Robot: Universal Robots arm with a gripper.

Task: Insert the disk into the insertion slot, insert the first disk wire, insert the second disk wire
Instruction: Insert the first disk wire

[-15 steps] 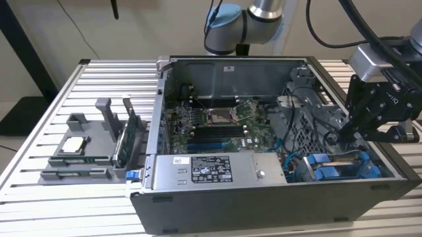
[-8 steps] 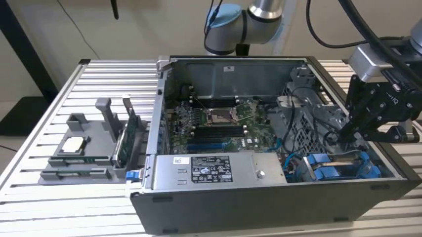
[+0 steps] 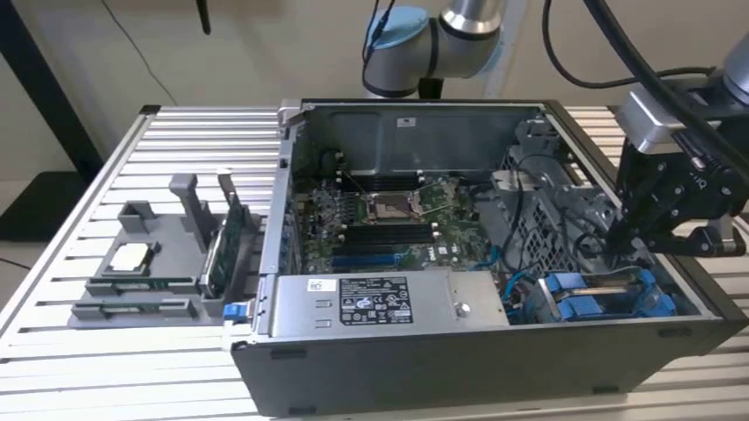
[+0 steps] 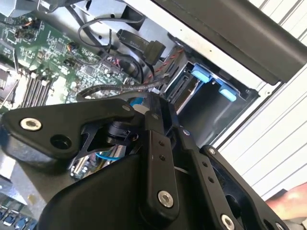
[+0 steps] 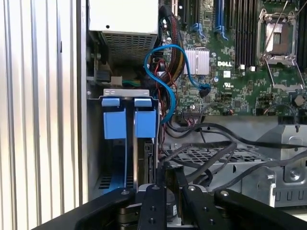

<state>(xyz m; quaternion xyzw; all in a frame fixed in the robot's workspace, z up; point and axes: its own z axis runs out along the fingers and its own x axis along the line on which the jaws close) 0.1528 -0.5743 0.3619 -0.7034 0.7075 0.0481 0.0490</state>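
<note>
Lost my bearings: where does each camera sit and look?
Exterior view: off-arm, looking down into the open case; gripper at the exterior view's right.
First wrist view: on the arm, over the gripper toward blue carrier handles, motherboard.
Second wrist view: on the arm, past the gripper toward those handles.
All share the motherboard.

Arm (image 3: 468,17) arches overhead; hand (image 3: 641,246) hangs low, pointing downward, exterior view's right.

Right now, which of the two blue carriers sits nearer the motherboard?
The carrier beside the blue cable; the other carrier sits by the case's outer wall.
</note>
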